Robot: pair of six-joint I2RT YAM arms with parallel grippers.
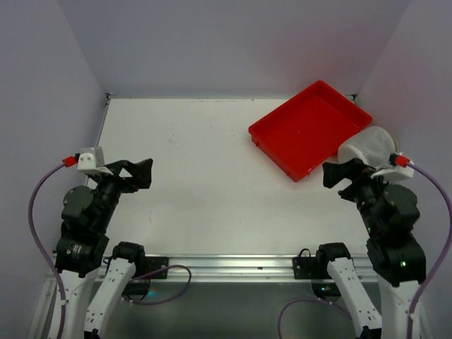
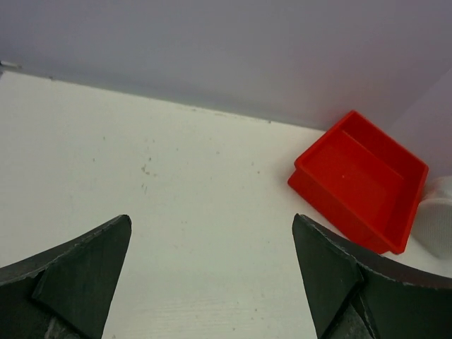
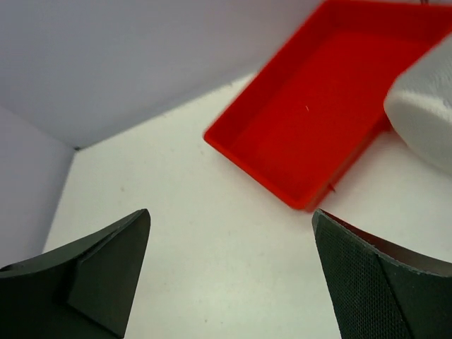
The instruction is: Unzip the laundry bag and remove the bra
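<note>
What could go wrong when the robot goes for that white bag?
The bag sits close beside the right tool and partly behind that arm, so turning toward it could knock it away. It also lies next to the tray; a clumsy reach might shove the tray. The left tool is far across the table, so it may struggle to help.

place: robot lab cell | cues: plain walls (image 1: 233,42), white table (image 1: 212,198), mounting rail (image 1: 233,263)

Looked down on a white table (image 2: 141,141). Had the left gripper (image 2: 212,220) spread wide, with nothing in it. Showed a red tray (image 2: 360,176) far right, laundry bag (image 2: 438,219) just beside it.
</note>
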